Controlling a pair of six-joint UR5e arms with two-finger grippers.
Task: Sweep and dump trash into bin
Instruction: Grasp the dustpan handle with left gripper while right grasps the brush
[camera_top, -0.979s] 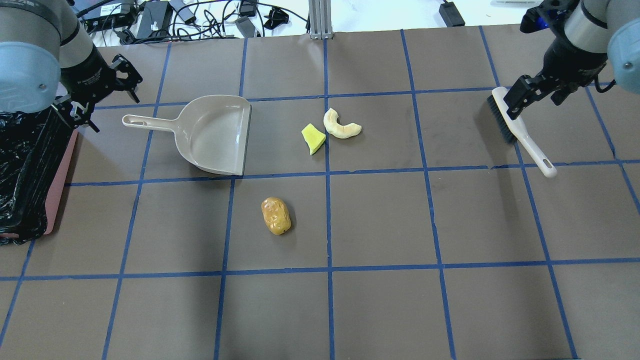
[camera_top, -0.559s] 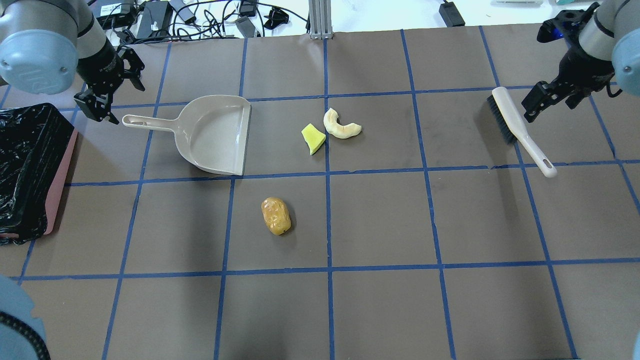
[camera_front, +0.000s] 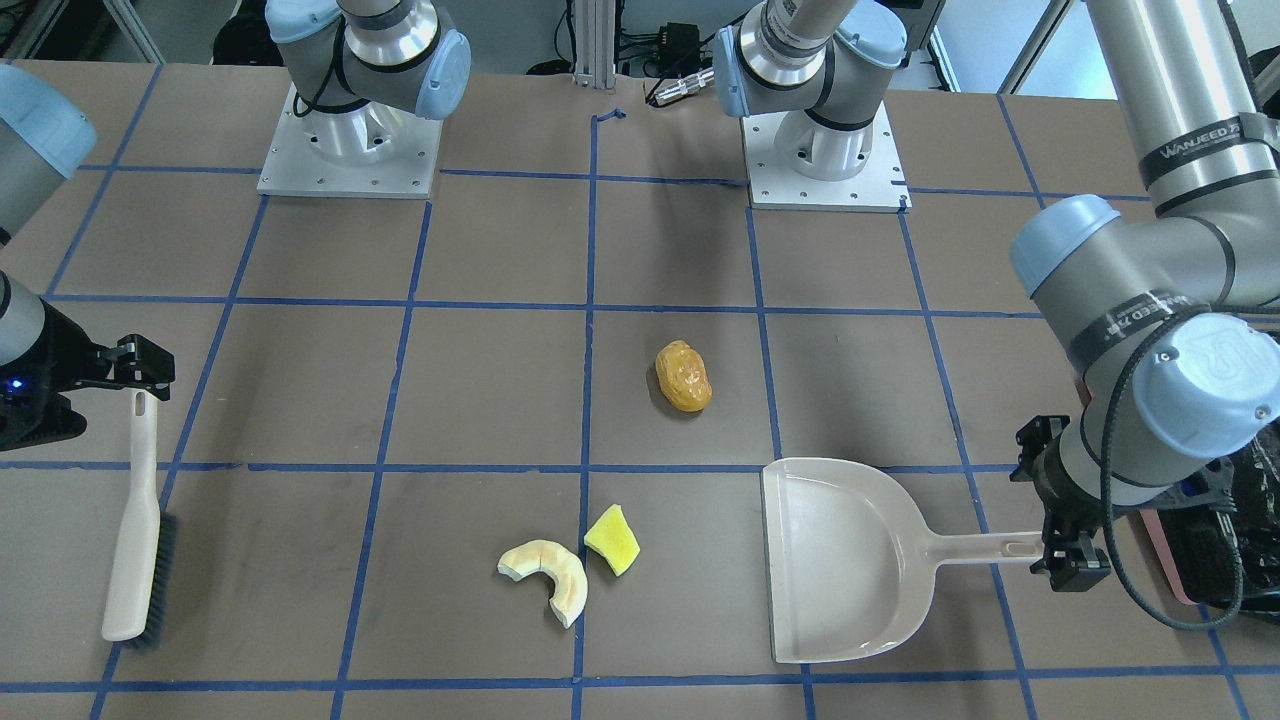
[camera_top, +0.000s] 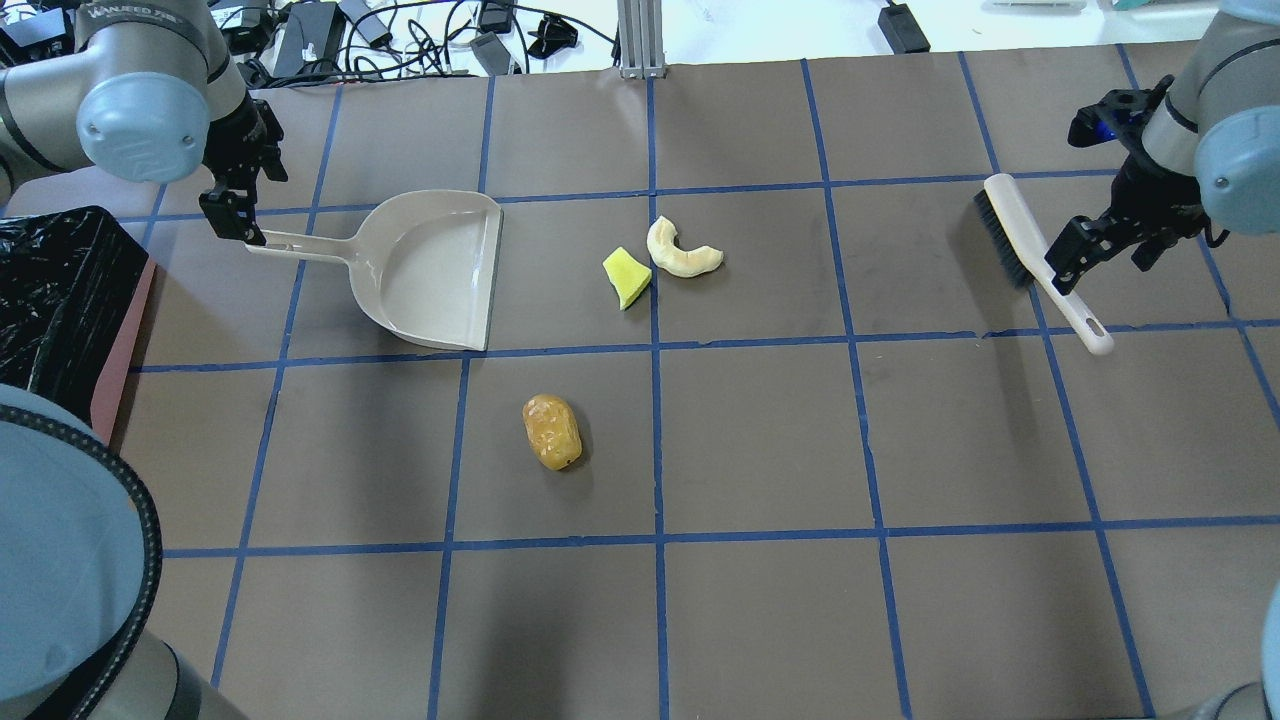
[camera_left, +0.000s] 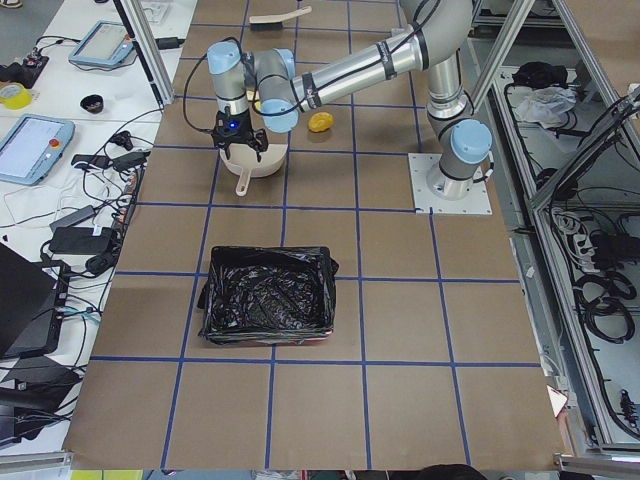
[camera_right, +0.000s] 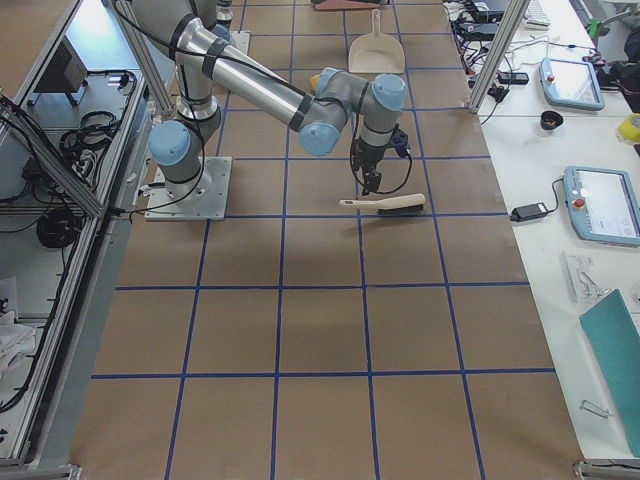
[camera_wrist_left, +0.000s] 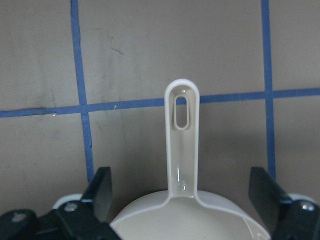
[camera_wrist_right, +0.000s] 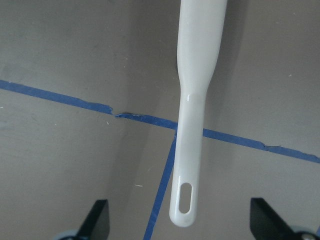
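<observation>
Lying unswept on the table (camera_top: 800, 430): orange-brown lump (camera_top: 551, 432), cream crescent slice (camera_top: 680, 250), yellow-green wedge (camera_top: 626, 277). Left gripper (camera_wrist_left: 181, 187) hovers well above the dustpan (camera_top: 430, 270) handle, right gripper (camera_wrist_right: 180, 220) the brush (camera_top: 1030, 255) handle, both spread wide, gripping nothing. Grasping, sweeping and dumping into the black-lined pink bin (camera_top: 118, 370) all remain.

Beige dustpan (camera_top: 430, 270) lies flat on the brown tabletop (camera_top: 760, 440), which carries a blue tape grid (camera_top: 655, 440). White brush (camera_top: 1005, 225), dark bristles, lies well apart on the opposite side. Cables and power bricks (camera_top: 330, 30) sit past the far edge.
</observation>
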